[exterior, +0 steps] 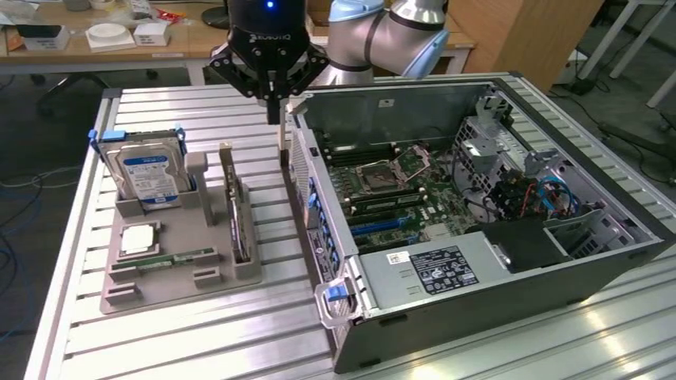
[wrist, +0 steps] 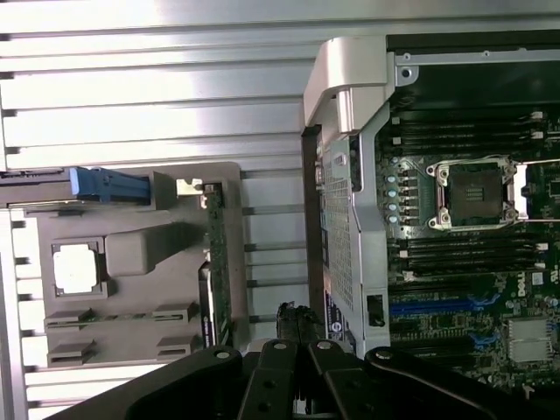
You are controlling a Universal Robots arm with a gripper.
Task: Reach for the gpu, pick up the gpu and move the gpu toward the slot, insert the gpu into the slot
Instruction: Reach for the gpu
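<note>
Jaws shut, apparently empty, beside case (exterior: 444, 317); wrist view shows gpu (wrist: 219, 262) edge-on in tray (wrist: 31, 289).

Pale lettering reading Robotiq stands on the black robot hand (exterior: 274, 115), while print on the blue-labelled silver hard drive (exterior: 148, 176) and the black rectangular sticker (exterior: 449, 269) is unreadable.

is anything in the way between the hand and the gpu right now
Nothing visible. The shut hand hangs above the gap between the gray tray and the computer case. The gpu stands on edge in that tray, its upper edge exposed.
</note>
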